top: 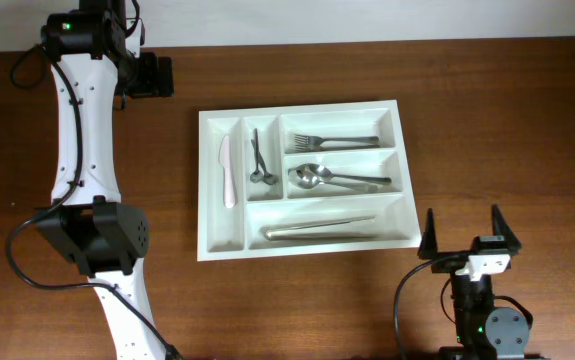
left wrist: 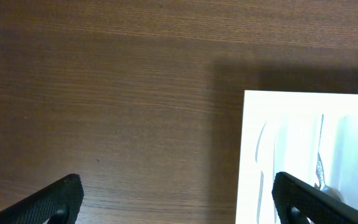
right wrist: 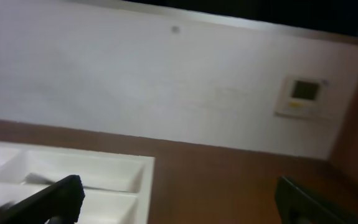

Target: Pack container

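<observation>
**Tray looks packed, both arms standing off**

The white plastic cutlery tray (top: 205, 200) sits at the centre of the overhead frame on the dark brown wooden counter (top: 507, 110). Every compartment holds something. A white plastic knife (top: 228, 172) lies in the long slot at the left, with small dark metal spoons (top: 258, 165) in the narrow slot beside it. Steel forks (top: 332, 141) are at the upper right and steel tablespoons (top: 332, 179) are below them. A long steel utensil (top: 317, 231) runs along the bottom slot (tongs, perhaps; too fine to be sure).

The left fingers (left wrist: 57, 200) are spread wide and hold nothing. They hover over bare counter at the upper left of the overhead frame, and the tray's edge enters the lower right of their wrist view. The right fingers (top: 430, 240) are at the lower right of the overhead frame, also apart and empty. Their camera is tilted up and looks past a tray corner to a pale wall.

No loose piece shows on the counter, so I judge the packing finished or very nearly so. The next move is probably a retreat to rest. If another item is due, it lies out of view, and an arm would have to fetch it and lower it into the matching slot without disturbing what is there.
</observation>
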Motion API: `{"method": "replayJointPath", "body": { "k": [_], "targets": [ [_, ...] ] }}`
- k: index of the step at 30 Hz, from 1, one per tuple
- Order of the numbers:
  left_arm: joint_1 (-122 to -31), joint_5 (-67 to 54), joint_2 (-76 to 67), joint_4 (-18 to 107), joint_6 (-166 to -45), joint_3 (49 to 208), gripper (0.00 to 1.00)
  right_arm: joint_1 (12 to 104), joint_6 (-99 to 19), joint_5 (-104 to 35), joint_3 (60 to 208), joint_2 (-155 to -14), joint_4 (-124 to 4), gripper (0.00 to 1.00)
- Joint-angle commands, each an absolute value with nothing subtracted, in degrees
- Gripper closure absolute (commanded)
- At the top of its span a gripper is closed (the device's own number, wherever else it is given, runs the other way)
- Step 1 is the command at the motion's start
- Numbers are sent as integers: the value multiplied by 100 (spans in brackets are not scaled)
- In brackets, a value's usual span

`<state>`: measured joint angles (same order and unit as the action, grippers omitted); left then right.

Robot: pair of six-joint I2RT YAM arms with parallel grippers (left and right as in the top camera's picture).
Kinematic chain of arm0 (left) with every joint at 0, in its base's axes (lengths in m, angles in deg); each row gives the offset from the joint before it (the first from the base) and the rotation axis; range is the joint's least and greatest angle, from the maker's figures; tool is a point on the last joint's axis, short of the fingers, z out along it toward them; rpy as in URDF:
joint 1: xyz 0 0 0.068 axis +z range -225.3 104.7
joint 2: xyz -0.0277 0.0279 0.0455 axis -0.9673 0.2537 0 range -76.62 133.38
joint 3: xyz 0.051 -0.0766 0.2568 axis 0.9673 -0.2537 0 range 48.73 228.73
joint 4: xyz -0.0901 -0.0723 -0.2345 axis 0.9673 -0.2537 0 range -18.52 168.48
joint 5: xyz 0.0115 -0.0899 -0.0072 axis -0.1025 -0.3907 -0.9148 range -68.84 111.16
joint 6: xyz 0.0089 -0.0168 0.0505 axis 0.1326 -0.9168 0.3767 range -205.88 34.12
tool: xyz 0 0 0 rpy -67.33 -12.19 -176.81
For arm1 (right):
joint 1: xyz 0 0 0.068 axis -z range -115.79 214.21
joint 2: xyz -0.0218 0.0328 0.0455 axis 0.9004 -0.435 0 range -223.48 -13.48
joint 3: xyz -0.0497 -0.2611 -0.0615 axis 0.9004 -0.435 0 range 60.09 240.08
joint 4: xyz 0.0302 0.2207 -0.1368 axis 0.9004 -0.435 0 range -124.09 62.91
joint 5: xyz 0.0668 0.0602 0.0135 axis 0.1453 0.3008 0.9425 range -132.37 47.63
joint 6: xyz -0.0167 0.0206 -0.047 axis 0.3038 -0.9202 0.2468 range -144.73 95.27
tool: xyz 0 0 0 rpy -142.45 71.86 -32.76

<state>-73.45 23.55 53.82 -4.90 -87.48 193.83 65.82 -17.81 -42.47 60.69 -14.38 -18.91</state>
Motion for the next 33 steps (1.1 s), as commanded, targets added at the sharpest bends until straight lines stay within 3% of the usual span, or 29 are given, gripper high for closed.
{"method": "replayJointPath", "body": {
  "k": [1,8,15,33],
  "targets": [
    [-7337,2355,5410,-492,-8825,19499,1,6534,-2139,-4824,6040,-1368,-1875,1],
    [-7337,2355,5410,-492,-8825,19499,1,6534,-2139,-4821,6040,-1368,-2074,1],
    [-7337,2355,5410,-492,-8823,19499,1,6534,-2139,-4813,6040,-1375,-3119,2],
    [-7332,2357,5469,-492,-8825,19499,1,6534,-2139,-4819,6040,-1399,-3121,1]
  ]
}}
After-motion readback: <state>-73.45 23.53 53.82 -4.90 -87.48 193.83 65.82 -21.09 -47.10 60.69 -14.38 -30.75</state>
